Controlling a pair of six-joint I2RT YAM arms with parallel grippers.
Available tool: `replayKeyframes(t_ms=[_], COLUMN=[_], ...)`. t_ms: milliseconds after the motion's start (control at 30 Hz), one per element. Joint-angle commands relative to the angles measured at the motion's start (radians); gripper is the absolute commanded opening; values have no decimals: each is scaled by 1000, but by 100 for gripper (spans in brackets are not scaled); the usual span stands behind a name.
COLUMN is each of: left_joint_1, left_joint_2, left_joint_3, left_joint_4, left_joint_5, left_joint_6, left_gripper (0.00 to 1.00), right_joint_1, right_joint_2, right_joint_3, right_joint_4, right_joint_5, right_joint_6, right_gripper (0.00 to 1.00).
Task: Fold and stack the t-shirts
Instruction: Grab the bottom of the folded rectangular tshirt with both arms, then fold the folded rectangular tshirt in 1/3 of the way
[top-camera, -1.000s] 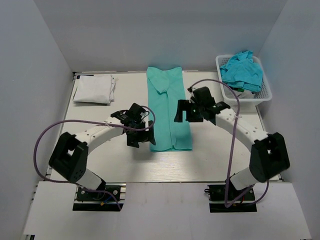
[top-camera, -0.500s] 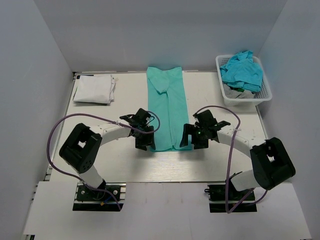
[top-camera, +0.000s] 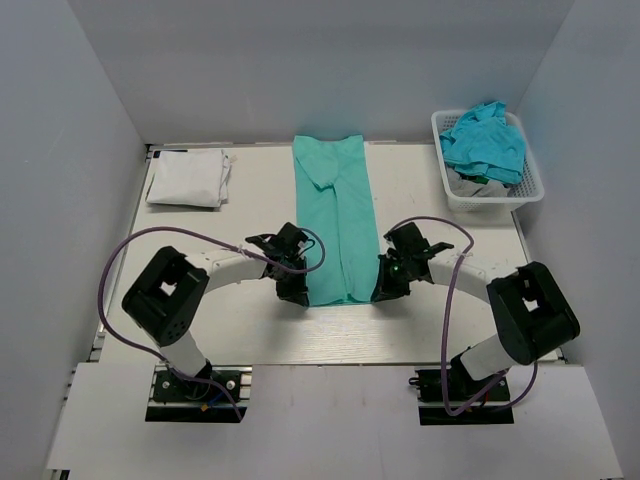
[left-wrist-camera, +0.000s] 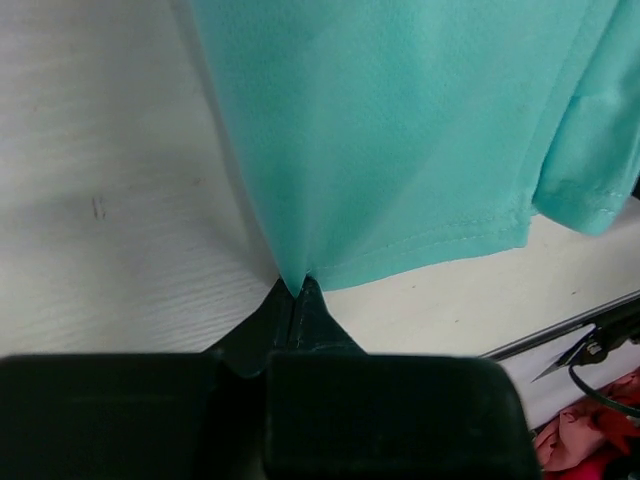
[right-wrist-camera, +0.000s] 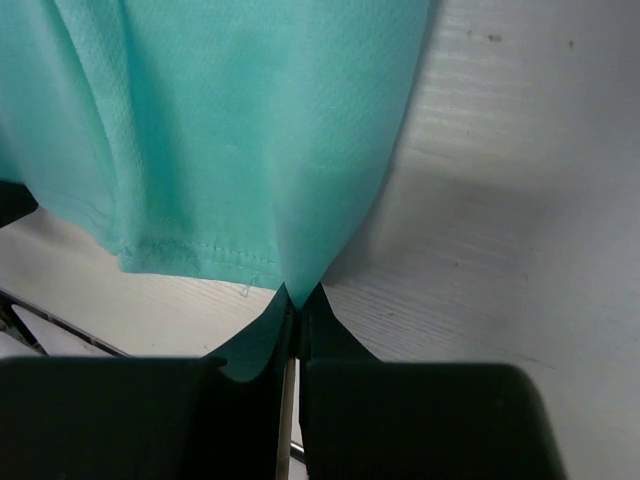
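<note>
A teal t-shirt (top-camera: 336, 215), folded into a long narrow strip, lies down the middle of the table. My left gripper (top-camera: 297, 292) is shut on its near left corner (left-wrist-camera: 297, 278). At the near right corner (right-wrist-camera: 297, 283) my right gripper (top-camera: 383, 290) is shut on the cloth too. In both wrist views the teal hem runs into the closed jaws. A folded white t-shirt (top-camera: 187, 178) lies at the far left. More teal t-shirts (top-camera: 485, 140) are heaped in the white basket (top-camera: 530, 190) at the far right.
The table's near edge (top-camera: 330, 358) is close behind both grippers. Grey walls close in the table on three sides. Bare tabletop lies on either side of the strip (top-camera: 240, 210).
Both arms swept toward the near end of the teal strip. Their grippers went from open to shut on the two near corners.
</note>
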Motion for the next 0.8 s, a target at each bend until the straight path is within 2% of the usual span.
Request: replayKeyframes(t_ms=[0,133,233,300,367,467,600,633,700,767], left_joint_1=[-21,-46,-84,-93,-93,-102,-76,-64,-64,-40], left_joint_2=[6,-81,-137,-189,-218,-229,-174,-174,-143,-116], left_joint_3=[24,15,5,14,14,47,159,169,201,250], left_joint_4=[-140,-223,-305,-382,-392,-392,-401,-383,-334,-317], left_joint_5=[-47,75,75,75,139,154,74,25,-32,-23], left_joint_6=[-15,-45,-58,-58,-58,-67,-56,-56,-81,-81], left_gripper=[0,0,0,0,0,0,0,0,0,0], right_joint_1=[3,17,32,50,64,78,73,67,63,49], right_joint_2=[-25,-102,-184,-241,-284,-288,-228,-219,-161,-120], right_joint_3=[-1,-16,-47,-57,-65,-44,44,64,142,229], right_joint_4=[-61,-190,-307,-333,-342,-336,-336,-342,-365,-384], right_joint_5=[10,-71,-177,-206,-215,-237,-182,-102,-41,-2], right_joint_6=[-18,-43,-49,-34,-15,2,-6,15,8,10], right_gripper=[0,0,0,0,0,0,0,0,0,0])
